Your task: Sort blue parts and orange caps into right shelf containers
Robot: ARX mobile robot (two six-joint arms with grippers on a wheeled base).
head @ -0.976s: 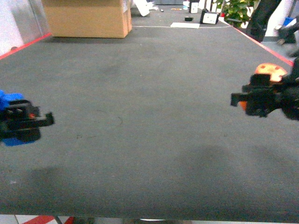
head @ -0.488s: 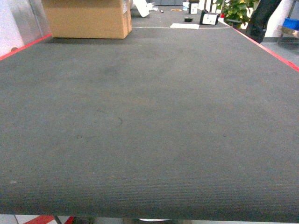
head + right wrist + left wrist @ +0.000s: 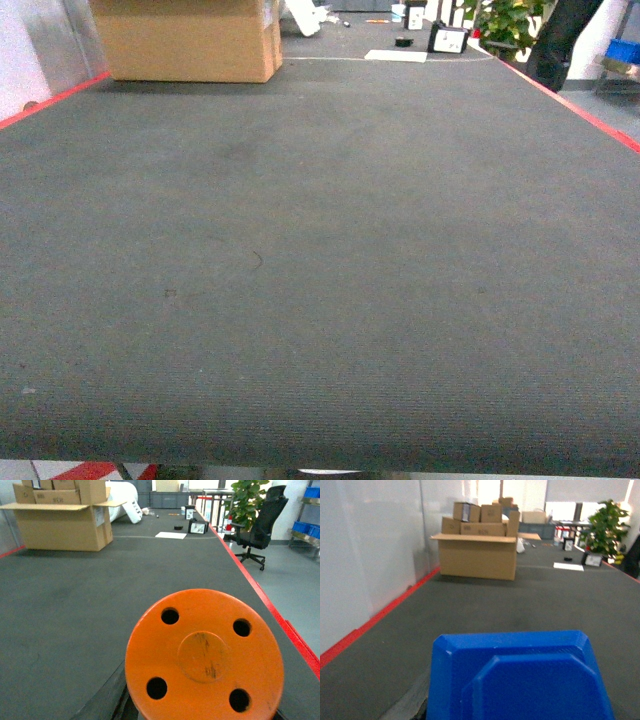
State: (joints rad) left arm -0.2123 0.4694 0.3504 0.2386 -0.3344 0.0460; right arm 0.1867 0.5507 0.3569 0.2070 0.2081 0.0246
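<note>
A: Head view. What is the reference condition?

B: The desk [image 3: 320,280] shows as a bare grey mat with a cardboard box [image 3: 185,40] at its far left corner. Neither tool is in frame. A sliver of blue at the far right edge may be one of the right shelf containers; it is too small to confirm.

A: Left wrist view. Status of the left tool?

B: The blue part [image 3: 520,677] fills the lower frame, directly ahead of the camera and close against it, raised above the mat. The tool's fingers are hidden beneath it, so I cannot tell by sight whether they are clenched; the part's position suggests it is carried. No container lies ahead of this tool here.

A: Right wrist view?

B: The orange cap [image 3: 202,655], a disc with four holes, sits face-on just ahead of the right tool. Again, the fingers are hidden; a grasp is likely, not confirmed. Blue bins [image 3: 306,529] stand on a shelf well ahead and to the right of this tool.

A: Procedure for the step in hand?

B: Judged as transport. Carry both loads level, turn toward the right shelf, and confirm a container lies below each tool before releasing.
</note>
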